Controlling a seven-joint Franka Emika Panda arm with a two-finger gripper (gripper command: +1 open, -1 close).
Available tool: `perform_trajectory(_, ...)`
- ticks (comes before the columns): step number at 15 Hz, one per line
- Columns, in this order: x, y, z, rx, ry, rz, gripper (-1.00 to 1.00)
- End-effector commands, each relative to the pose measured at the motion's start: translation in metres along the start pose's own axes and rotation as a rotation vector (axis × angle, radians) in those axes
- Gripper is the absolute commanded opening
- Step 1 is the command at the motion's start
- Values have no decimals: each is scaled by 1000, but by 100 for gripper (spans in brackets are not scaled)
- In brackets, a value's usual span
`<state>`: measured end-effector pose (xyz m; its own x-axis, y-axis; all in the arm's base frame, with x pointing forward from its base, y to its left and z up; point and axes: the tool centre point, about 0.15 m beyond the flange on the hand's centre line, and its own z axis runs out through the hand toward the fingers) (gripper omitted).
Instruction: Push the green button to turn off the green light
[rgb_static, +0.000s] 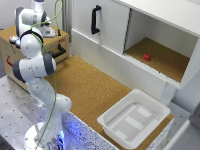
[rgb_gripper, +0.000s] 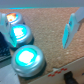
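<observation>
Cork-brown matting (rgb_static: 90, 85) covered the bench, set on a perforated metal table (rgb_static: 12, 107) where the white arm (rgb_static: 35, 70) was based. Nearest in the exterior view, by the front edge, sat an empty white plastic tray (rgb_static: 134, 119). Behind the matting stood a white cabinet (rgb_static: 150, 35), with a black handle (rgb_static: 95, 19) on its closed door and an open compartment holding a small red object (rgb_static: 146, 57) on its floor. At the far corner, on the exterior view's left, the arm reached over a wooden box (rgb_static: 12, 47), with the gripper (rgb_static: 48, 31) low above it.

The wrist view showed the box top up close: three round lit buttons in silver rings lay in a row, the closest glowing cyan-green (rgb_gripper: 27, 58), the next similar (rgb_gripper: 20, 34), the farthest orange (rgb_gripper: 13, 19). Which was the green button could not be told for certain from the blur. One pale finger (rgb_gripper: 68, 31) stood well apart from the other (rgb_gripper: 2, 24), so the jaws were spread with nothing between them.
</observation>
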<state>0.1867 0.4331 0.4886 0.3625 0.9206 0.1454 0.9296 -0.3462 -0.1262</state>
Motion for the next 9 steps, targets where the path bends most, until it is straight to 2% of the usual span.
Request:
perform_trajectory(1,26,-36,-4,-46,-300,-111,-100)
perform_trajectory(4,16,-40,0,-58,-283,-103,-100)
perform_trajectory(7,12,-35,5,-127,-231,-44,-100)
perform_trajectory(9,9,-32,8,-139,-217,-30,-100)
